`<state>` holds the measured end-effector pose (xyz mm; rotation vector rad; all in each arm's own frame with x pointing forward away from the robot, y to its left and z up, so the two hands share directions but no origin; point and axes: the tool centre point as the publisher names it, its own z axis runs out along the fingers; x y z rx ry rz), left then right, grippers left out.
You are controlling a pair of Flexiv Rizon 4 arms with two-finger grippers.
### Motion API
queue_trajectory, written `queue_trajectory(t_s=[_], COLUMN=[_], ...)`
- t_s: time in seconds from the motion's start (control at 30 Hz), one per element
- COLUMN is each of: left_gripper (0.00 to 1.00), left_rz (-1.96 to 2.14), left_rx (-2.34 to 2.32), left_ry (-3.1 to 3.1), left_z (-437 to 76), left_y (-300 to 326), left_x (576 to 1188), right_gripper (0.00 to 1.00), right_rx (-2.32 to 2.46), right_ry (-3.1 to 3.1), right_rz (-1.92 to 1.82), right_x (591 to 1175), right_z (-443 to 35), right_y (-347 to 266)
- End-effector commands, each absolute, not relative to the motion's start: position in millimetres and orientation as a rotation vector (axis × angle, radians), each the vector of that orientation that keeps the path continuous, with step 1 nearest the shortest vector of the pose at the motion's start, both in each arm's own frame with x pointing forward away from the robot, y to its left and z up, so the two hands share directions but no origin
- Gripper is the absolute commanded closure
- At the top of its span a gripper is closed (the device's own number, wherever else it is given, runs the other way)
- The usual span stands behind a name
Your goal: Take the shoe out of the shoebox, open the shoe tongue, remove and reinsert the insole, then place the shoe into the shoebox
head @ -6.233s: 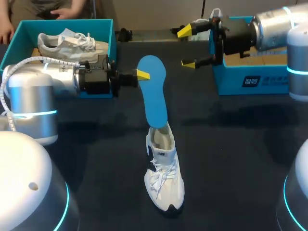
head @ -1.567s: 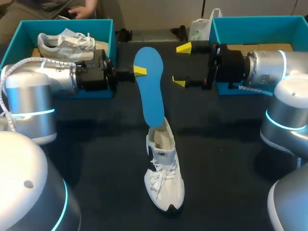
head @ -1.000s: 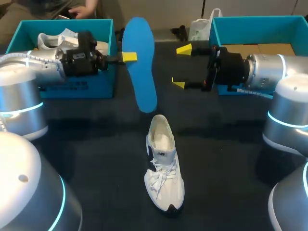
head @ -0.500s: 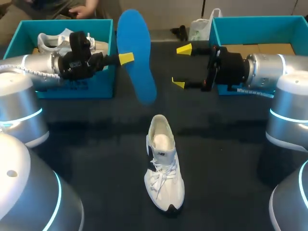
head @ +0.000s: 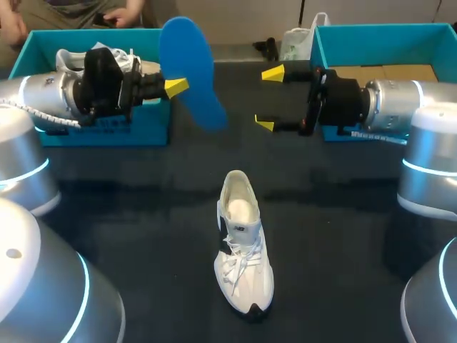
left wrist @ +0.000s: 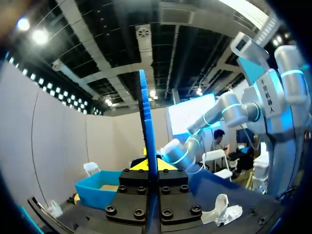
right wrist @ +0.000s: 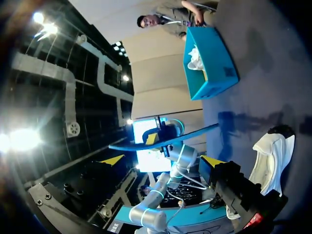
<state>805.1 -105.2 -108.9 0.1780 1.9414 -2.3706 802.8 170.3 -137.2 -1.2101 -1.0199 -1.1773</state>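
Lifted out of the shoe (head: 243, 250), the insole (head: 191, 96) is clamped by the left gripper (head: 181, 85), the shoe lying below it; the right gripper (head: 269, 98) is spread open.

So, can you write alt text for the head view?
The left gripper holds a blue insole in the air; a white shoe stands on the dark table. The right gripper is open nearby. Two teal shoeboxes sit behind.

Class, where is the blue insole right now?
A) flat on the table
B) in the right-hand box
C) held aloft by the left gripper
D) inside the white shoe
C: the left gripper is shut on the blue insole, held up in the air clear of the white shoe.
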Motion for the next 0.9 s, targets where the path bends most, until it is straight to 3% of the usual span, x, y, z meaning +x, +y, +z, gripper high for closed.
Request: queue_trajectory(t_s=[0.03, 0.53, 0.9], left_gripper=[1.0, 1.0, 1.0], left_rz=[-2.181, -1.669, -1.661], left_rx=[0.633, 1.09, 1.103], left_ry=[1.778, 1.523, 1.5], left_z=[-111.6, -126.0, -124.9], left_y=[-103.6, -112.5, -109.7], left_x=[811.0, 807.2, 807.3], right_gripper=[0.0, 0.0, 0.0], right_rx=[-1.213, -1.213, -1.213], right_ry=[-1.021, -1.021, -1.021], right_rz=[-1.178, -1.178, -1.178], right_x=[802.6, 802.6, 802.6], right_z=[-137.4, -137.4, -137.4], right_y=[171.8, 171.8, 171.8])
